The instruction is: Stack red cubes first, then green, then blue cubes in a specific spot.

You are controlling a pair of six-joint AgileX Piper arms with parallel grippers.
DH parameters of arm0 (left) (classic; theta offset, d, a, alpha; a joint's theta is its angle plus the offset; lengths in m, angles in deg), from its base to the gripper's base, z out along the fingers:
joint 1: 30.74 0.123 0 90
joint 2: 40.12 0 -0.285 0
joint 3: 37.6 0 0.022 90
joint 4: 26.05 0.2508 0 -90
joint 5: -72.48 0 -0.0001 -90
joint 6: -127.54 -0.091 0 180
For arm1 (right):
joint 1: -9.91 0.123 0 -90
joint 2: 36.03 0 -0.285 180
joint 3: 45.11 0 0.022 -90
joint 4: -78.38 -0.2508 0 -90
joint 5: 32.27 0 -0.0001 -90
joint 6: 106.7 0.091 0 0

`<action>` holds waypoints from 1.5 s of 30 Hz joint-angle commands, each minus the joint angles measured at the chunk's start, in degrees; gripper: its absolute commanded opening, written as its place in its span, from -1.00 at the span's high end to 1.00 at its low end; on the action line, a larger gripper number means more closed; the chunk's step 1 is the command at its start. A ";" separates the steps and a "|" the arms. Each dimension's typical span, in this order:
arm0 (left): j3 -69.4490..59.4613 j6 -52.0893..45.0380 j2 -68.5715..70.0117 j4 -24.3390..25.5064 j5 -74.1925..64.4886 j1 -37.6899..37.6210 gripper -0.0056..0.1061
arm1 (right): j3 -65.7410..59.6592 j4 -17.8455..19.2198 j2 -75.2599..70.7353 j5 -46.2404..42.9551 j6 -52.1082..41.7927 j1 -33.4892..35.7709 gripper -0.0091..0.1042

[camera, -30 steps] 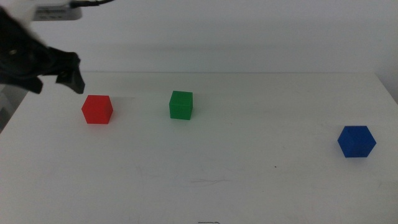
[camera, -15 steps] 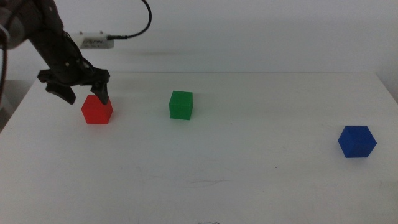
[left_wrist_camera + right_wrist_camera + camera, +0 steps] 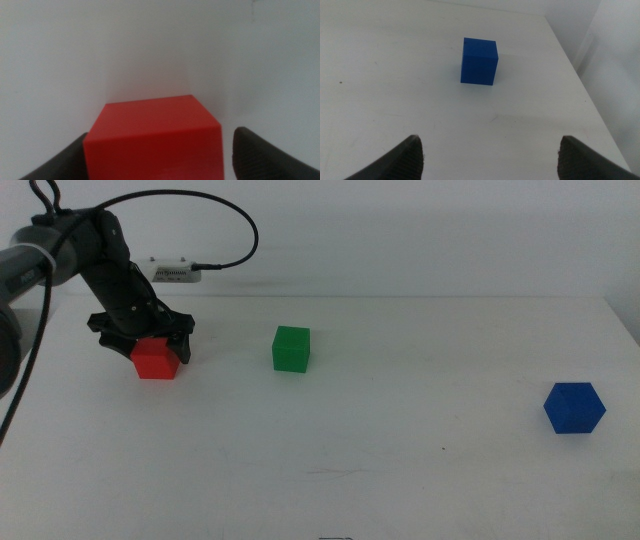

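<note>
1. The left gripper has dropped over the red cube, jaws spread wide either side, not yet closed.
2. The green cube sits to its right, the blue cube well beyond.
3. The right gripper waits, jaws wide, short of the blue cube.
4. A grasp looks imminent; stacking has not begun.

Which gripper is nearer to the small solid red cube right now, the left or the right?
Left. The left gripper is down around the small solid red cube, one open jaw on each side. The right gripper is out of the middle view, facing the blue cube across the table.
</note>
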 commanded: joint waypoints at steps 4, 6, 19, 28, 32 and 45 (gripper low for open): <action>1.96 0.51 3.60 -0.90 2.62 0.00 -0.42 | 0.85 0.47 -1.15 -4.16 -0.11 0.07 -0.82; 1.96 0.64 3.60 -1.79 3.27 0.14 -0.22 | 0.85 0.47 -1.15 -4.16 -0.11 0.07 -0.82; -7.67 1.22 15.25 -7.39 -0.81 -2.25 0.80 | 0.85 0.47 -1.15 -4.16 -0.11 0.07 -0.82; -31.21 27.31 32.92 1.04 16.40 -17.84 0.84 | 0.85 0.47 -1.15 -4.16 -0.11 0.07 -0.82; -27.75 36.39 30.48 6.43 15.45 -26.03 0.84 | 0.85 0.47 -1.15 -4.16 -0.11 0.07 -0.82; -20.15 49.89 19.59 10.08 14.42 -40.00 0.84 | 0.85 0.47 -1.15 -4.16 -0.11 0.07 -0.82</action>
